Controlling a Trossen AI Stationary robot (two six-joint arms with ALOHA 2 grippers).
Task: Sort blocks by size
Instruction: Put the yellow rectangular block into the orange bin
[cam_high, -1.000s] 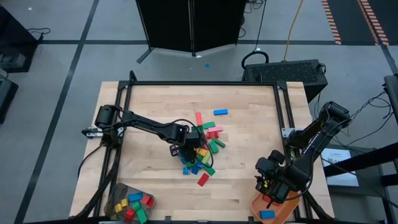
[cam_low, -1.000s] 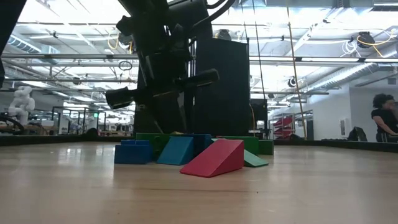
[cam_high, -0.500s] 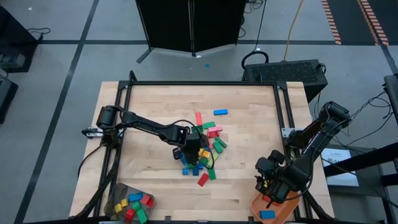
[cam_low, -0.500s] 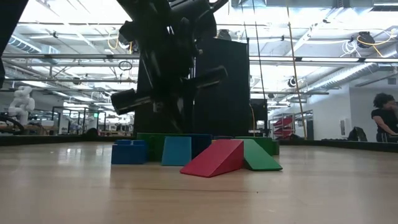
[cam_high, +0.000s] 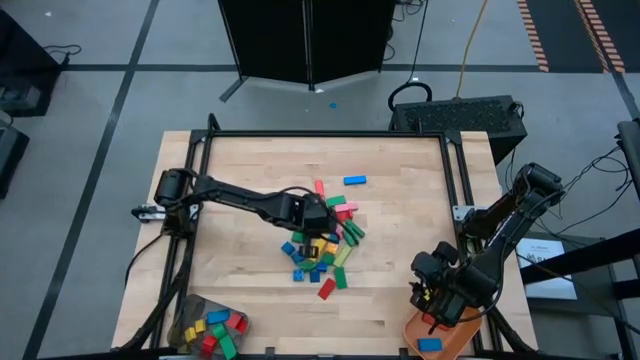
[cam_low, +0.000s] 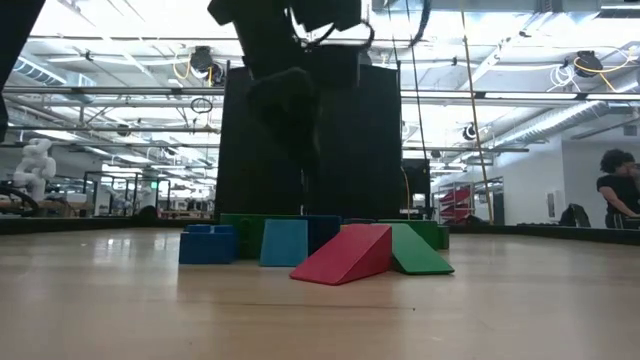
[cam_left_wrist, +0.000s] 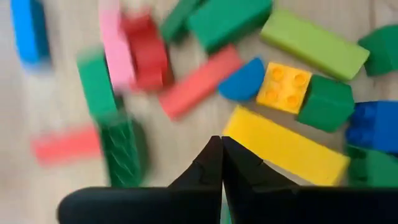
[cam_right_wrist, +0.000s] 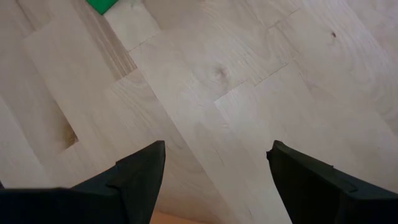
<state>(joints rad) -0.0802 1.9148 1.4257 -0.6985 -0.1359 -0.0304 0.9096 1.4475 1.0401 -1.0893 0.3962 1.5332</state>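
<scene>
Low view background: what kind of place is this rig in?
Probably a large robotics lab or open industrial workspace. Exposed ceiling ducts and strip lights run overhead, a white humanoid robot stands far off, and a person sits at another station.

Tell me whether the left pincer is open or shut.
Shut. The left pincer has its two dark fingers pressed together, nothing between them, above the blocks.
</scene>
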